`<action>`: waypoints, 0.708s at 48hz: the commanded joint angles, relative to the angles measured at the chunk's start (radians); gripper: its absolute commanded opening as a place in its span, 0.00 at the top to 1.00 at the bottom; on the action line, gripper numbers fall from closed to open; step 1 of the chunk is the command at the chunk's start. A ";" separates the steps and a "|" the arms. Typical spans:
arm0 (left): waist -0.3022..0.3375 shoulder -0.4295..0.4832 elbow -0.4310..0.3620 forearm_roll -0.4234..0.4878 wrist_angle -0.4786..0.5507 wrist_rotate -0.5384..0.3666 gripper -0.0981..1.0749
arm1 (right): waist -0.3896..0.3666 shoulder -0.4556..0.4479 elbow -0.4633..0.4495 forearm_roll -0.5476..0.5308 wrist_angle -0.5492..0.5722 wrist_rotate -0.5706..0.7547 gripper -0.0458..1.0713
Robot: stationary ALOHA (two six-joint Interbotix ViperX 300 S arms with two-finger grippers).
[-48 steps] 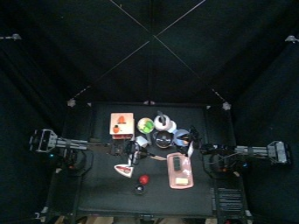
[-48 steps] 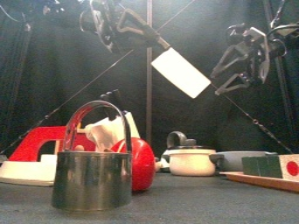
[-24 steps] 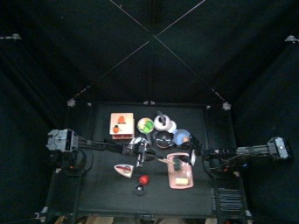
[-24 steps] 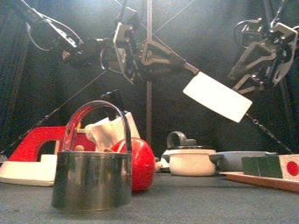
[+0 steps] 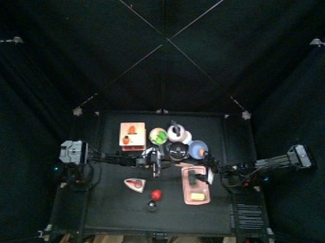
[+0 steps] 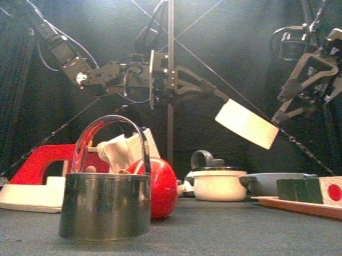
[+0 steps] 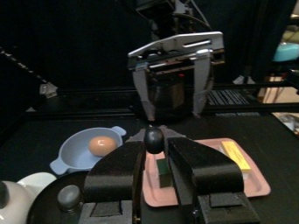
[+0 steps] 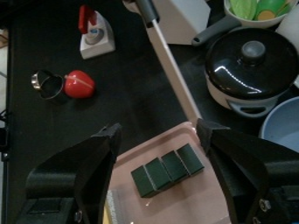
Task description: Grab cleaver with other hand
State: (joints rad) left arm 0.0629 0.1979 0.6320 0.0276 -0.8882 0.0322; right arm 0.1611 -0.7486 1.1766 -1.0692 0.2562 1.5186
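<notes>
- Nearest on the black table (image 6: 214,236) stand a shiny metal cup with a hoop handle (image 6: 104,205) and a red round fruit (image 6: 159,188). Neither belongs to the task.
- Above and behind them, the cleaver with a broad white blade (image 6: 247,123) hangs in the air over the middle of the table, tilted, with the blade down toward the right side.
- The left fingers (image 7: 117,175) are clenched on the handle end of the cleaver, so the left arm alone carries it.
- The right fingers (image 8: 82,166) are spread wide. In the right wrist view the cleaver ends edge-on by the tip of the right-hand one, not in the gap between them, touching neither.
- My judgement: the two arms have met but the approach is not quite done. What is left is for the right fingers to come around and clench on the cleaver and for the left fingers to release it.
</notes>
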 commanded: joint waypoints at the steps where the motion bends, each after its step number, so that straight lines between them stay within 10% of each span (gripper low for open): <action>1: -0.021 -0.005 -0.025 -0.014 -0.031 0.018 0.40 | 0.005 0.015 -0.009 0.006 0.014 -0.002 0.09; 34: -0.058 0.005 -0.040 -0.017 -0.038 0.021 0.40 | 0.035 0.052 -0.011 0.009 0.074 -0.002 0.14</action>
State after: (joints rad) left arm 0.0061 0.2086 0.6182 0.0138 -0.9158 0.0522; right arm 0.1933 -0.7010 1.1766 -1.0600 0.3359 1.5186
